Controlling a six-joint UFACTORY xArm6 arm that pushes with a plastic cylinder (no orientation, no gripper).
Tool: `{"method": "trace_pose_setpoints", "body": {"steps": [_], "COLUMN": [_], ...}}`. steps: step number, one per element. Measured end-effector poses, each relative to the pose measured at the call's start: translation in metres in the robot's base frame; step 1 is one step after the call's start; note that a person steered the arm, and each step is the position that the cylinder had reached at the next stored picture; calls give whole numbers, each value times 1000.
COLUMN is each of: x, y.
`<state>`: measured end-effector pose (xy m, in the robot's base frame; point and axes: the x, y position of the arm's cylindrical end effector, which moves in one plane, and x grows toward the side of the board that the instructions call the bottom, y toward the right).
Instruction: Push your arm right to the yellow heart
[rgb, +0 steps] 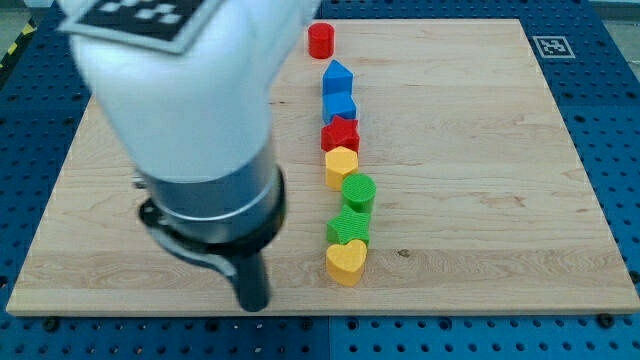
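The yellow heart (347, 260) ends the block column, just below the green block (349, 227). My tip (253, 303), no claw, sits left of it. Light, rigid, slippery; I'd push its left flank.

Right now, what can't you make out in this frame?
- Board, camera view: its upper-left part is hidden behind my arm's white housing; any blocks there would not show.
- Green block: mostly in view between the green cylinder and yellow heart; a star shape.
- Lower blue block: packed between the upper blue block and the red block; shape uncertain.
- My tip sits at the view's left of the yellow heart, apart.
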<state>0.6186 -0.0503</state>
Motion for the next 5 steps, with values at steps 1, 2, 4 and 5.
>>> {"method": "trace_pose_setpoints", "body": {"steps": [1,2,4,5], "x": [0,-1,-1,-1], "y": [54,55,69,98]}}
